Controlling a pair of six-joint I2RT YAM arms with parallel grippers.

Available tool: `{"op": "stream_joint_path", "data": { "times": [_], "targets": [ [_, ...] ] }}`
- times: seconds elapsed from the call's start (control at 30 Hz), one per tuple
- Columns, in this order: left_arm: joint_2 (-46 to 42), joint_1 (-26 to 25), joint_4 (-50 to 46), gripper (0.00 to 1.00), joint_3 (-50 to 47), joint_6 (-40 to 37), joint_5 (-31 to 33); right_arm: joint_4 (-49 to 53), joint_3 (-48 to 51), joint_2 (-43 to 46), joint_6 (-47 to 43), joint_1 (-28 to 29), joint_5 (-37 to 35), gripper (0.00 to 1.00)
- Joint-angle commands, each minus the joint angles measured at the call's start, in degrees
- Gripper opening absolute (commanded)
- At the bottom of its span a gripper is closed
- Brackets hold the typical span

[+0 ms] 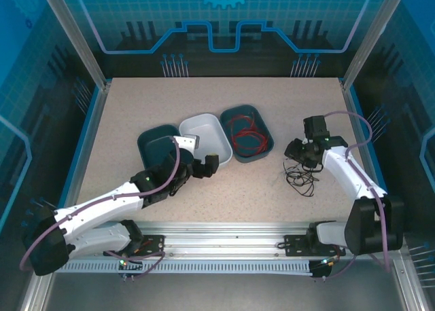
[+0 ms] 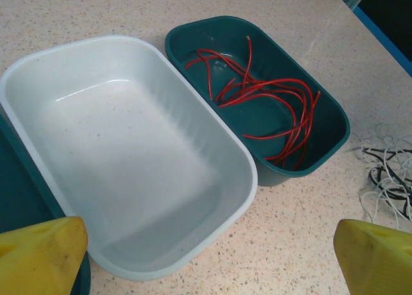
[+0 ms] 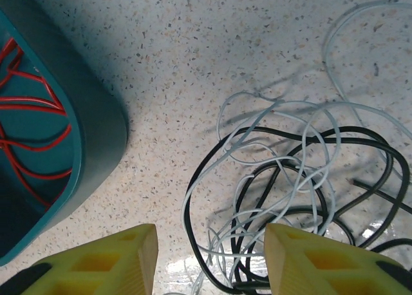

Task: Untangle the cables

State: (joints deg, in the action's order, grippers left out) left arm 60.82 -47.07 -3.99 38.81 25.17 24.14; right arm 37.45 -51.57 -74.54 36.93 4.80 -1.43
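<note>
Three oval bins sat side by side near the middle of the speckled table (image 1: 136,100). The teal bin (image 2: 222,34) on the right held a loose red cable (image 2: 277,84), looped across its floor. The white bin (image 2: 135,160) in the middle touched it and stood empty. The dark teal bin (image 1: 151,140) on the left was partly covered by the left arm, so its contents could not be told. The tangle of black and white cables (image 3: 290,192) lay on the bare table to the right of the bins, apart from them.

The left arm lay stretched low from its base. The left gripper (image 1: 208,166) was at the near rim of the white bin, with its yellow fingers (image 2: 38,256) spread wide and nothing between them. The right arm bent inward, and the right gripper (image 3: 206,259) was poised just over the tangle. Its jaws were parted and clasped nothing, and a few strands lay in the gap below them
</note>
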Motion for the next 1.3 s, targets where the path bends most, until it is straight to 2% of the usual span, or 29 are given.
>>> {"op": "stream_joint_path", "data": {
  "times": [0.0, 0.13, 0.4, 0.63, 0.77, 0.83, 0.93, 1.1, 1.17, 1.27],
  "targets": [
    [-0.01, 0.31, 0.49, 0.99, 1.54, 0.11, -1.27, 0.14, -0.18, -0.99, 1.24, -0.87, -0.84, 0.47],
    [-0.05, 0.31, 0.33, 0.99, 1.36, 0.01, -1.21, 2.56, 0.36, 0.21, 0.74, -1.48, -3.54, 0.48],
    [0.72, 0.28, 0.90, 0.99, 1.68, -0.68, -1.55, 5.35, 4.84, 4.57, 1.08, -5.81, -4.64, 0.50],
    [1.71, 0.29, 0.70, 0.99, 2.48, -1.60, -2.52, 10.43, 8.62, 11.21, 3.40, -8.01, -11.20, 0.53],
    [2.38, 0.31, 1.54, 0.99, 2.68, -1.93, -3.12, 9.46, 11.82, 15.34, 3.84, -10.11, -7.91, 0.59],
    [2.93, 0.30, 1.88, 0.99, 2.77, -1.95, -3.52, 8.08, 13.63, 16.79, 4.07, -10.79, -4.57, 0.66],
    [3.99, 0.31, 2.40, 0.99, 3.15, -1.81, -4.40, 5.48, 16.10, 17.57, 4.78, -11.08, -0.55, 0.66],
    [5.75, 0.31, 2.65, 0.99, 4.26, -1.70, -5.99, 0.87, 19.25, 17.48, 6.00, -11.04, 5.19, 0.57],
    [6.47, 0.31, 2.82, 0.99, 4.72, -1.32, -6.86, -1.35, 20.57, 17.84, 6.36, -10.76, 7.07, 0.46],
    [7.75, 0.27, 3.29, 0.99, 5.40, -0.79, -8.34, -4.19, 21.64, 18.12, 6.35, -10.67, 9.30, 0.26]
  ]
}}
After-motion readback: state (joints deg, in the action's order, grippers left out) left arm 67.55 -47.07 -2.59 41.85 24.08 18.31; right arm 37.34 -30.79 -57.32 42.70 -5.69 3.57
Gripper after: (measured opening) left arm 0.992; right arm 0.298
